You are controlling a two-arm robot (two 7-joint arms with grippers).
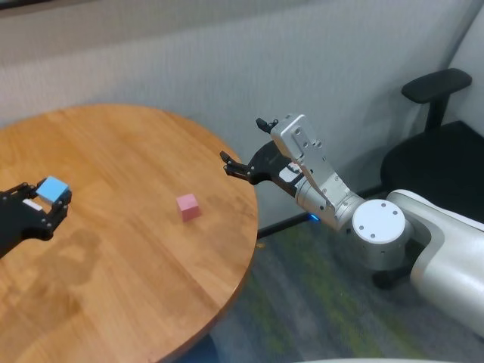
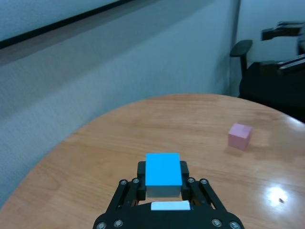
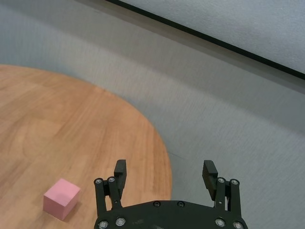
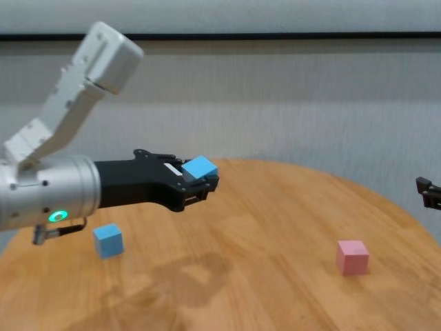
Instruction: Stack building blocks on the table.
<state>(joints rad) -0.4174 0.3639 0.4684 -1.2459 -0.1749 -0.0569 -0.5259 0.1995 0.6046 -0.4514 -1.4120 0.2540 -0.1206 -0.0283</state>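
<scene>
My left gripper (image 1: 47,203) is shut on a light blue block (image 1: 53,188), held in the air over the left part of the round wooden table (image 1: 136,151). The left wrist view shows that block (image 2: 163,174) sitting between the fingertips. A second light blue block (image 4: 108,240) rests on the table below and to the left of the left gripper (image 4: 201,183). The pink block (image 1: 187,206) lies alone near the table's right edge. Beyond that edge, off the table, my right gripper (image 1: 243,142) hovers open and empty, with the pink block (image 3: 61,198) low in its wrist view.
A black office chair (image 1: 435,113) stands behind the right arm, past the table. A grey wall runs along the far side. Bare wood lies between the pink block (image 4: 352,256) and the blue block on the table.
</scene>
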